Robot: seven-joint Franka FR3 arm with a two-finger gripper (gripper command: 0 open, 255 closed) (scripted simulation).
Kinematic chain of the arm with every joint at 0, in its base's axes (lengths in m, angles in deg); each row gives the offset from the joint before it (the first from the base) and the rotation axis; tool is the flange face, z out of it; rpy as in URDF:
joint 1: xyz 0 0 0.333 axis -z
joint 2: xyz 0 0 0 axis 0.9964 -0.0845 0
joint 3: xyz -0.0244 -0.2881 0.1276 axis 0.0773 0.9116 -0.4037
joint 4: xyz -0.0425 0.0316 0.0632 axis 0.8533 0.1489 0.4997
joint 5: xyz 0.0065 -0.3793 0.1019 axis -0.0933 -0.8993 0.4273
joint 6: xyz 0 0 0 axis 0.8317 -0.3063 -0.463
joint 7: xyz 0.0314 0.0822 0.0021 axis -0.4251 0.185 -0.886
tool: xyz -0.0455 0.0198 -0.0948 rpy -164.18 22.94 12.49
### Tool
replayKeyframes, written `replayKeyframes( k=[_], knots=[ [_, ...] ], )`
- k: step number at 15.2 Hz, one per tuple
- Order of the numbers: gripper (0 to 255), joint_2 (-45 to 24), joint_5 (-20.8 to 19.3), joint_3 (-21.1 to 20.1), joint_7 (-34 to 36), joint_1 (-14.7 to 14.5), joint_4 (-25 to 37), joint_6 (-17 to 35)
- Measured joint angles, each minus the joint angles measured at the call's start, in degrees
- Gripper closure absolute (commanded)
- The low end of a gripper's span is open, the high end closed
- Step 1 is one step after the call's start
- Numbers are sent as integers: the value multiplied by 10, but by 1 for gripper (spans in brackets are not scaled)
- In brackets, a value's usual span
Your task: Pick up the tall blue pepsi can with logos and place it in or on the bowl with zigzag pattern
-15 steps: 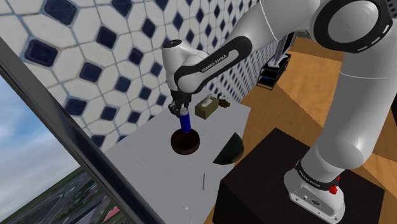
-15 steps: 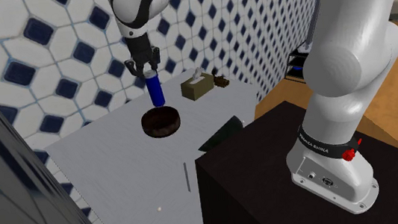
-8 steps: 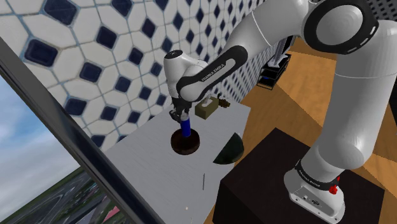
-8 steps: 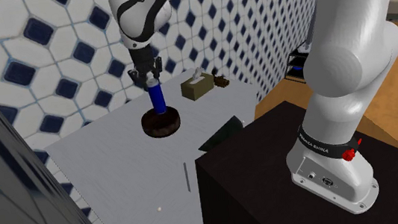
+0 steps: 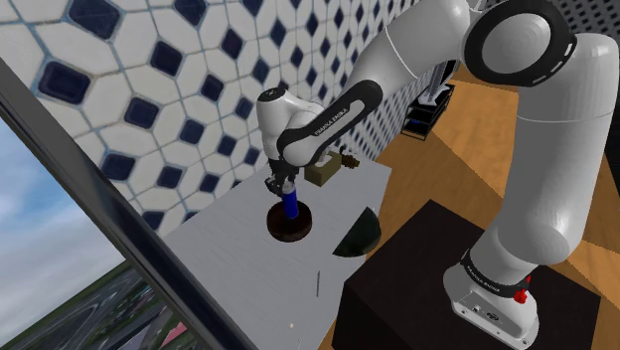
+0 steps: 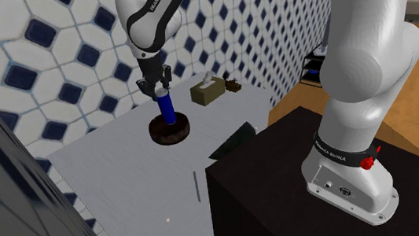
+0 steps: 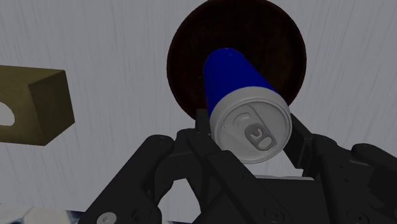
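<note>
Shoulder view: I have the pincer (image 5: 282, 189) clamped on the upper end of the one blue can (image 5: 290, 205), whose lower end is down at the one dark round bowl (image 5: 291, 229) on the grey surface (image 5: 233, 249); I judge this the placing step. Second exterior view: the can (image 6: 167, 109) leans slightly above the bowl (image 6: 170, 131); one olive box (image 6: 207, 92) sits well apart. Wrist view: the fingers (image 7: 202, 124) clasp the can beside its silver lid; whether its base rests in the bowl I cannot tell, so the next move calls for parting them gently and lifting straight, lest the can topple.
</note>
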Motion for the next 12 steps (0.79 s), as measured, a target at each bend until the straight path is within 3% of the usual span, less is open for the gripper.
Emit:
replayKeyframes(
  k=[1,2,8,12],
  knots=[
    [255,0,0,0,0,0,0,0],
    [0,0,0,0,0,0,0,0],
    [0,0,0,0,0,0,0,0],
    [0,35,23,-12,-15,5,8,-39]
  ],
)
